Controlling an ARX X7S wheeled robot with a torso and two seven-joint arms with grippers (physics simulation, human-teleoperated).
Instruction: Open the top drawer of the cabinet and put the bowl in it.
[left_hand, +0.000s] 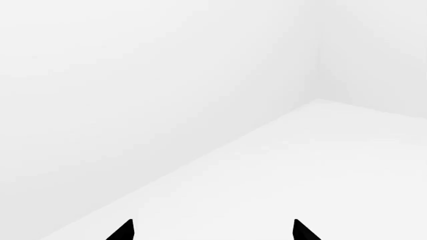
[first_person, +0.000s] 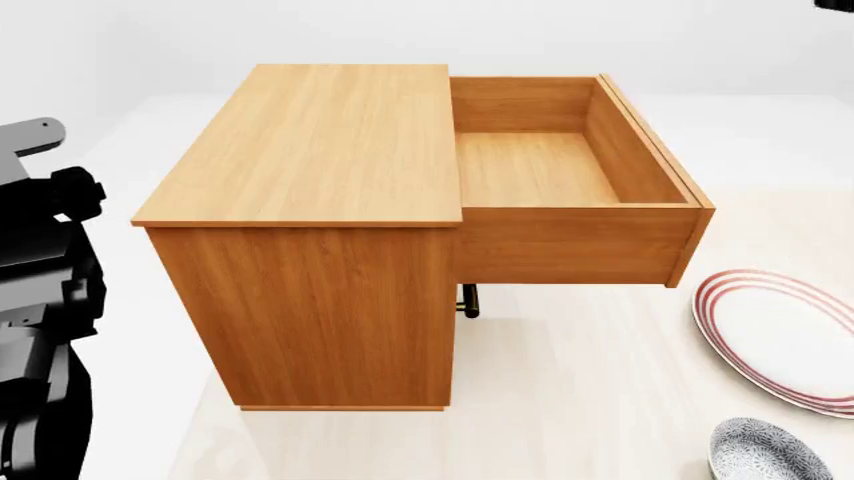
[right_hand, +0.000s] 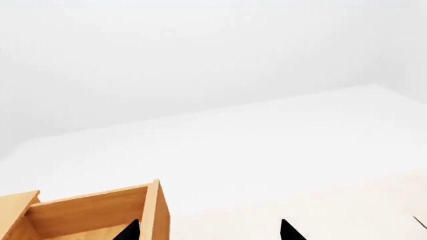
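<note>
Bowl (first_person: 767, 452) only in head view; top drawer (first_person: 561, 170) open; both jaws apparently parted, empty.

I see a bare simulated room: blank white walls (left_hand: 133, 75) and pale floor (first_person: 574, 380) around the cabinet (first_person: 320, 250), nothing homely.
</note>
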